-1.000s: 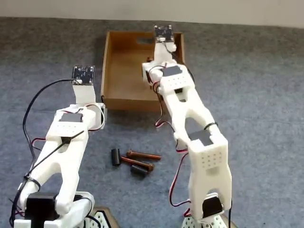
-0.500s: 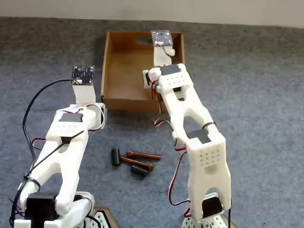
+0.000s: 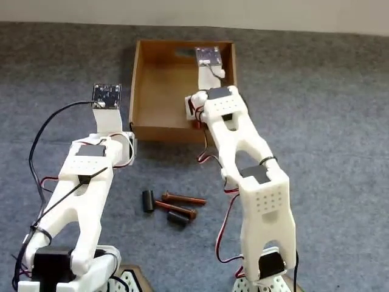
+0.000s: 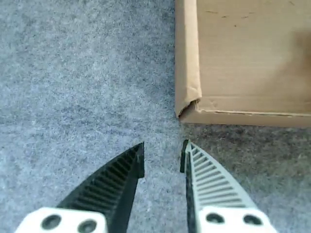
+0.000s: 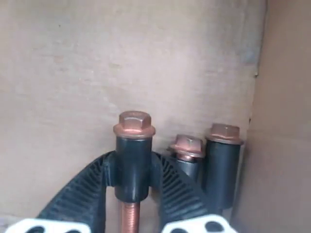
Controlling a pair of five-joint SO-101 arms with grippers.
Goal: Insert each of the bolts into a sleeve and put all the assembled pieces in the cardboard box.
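Inside the cardboard box (image 3: 141,85), right gripper (image 5: 131,179) clamped on a sleeved bolt (image 5: 132,160) — shank end cut off. Just beside, two finished pieces (image 5: 221,160), one partly hidden. Left gripper (image 4: 163,158) narrowly parted near the box corner.

Grey carpet-like surface (image 3: 328,121) covers the whole table. Cardboard box (image 3: 138,91) sits flat on it, open side up, at the far part of the table; the left wrist view shows one box corner (image 4: 187,58) resting on the carpet (image 4: 73,73). Loose parts lie in a small cluster well apart from the box, off its near wall toward the arm bases. First bolt (image 3: 184,198) lies nearest the box; second bolt (image 3: 175,207) lies just beside it, farther from the box, roughly parallel. One black sleeve (image 3: 148,201) lies by the bolts' ends. Other black sleeve (image 3: 177,218) lies farthest from the box, just beside the second bolt. Both arm bases (image 3: 267,285) stand on the near side of the cluster.
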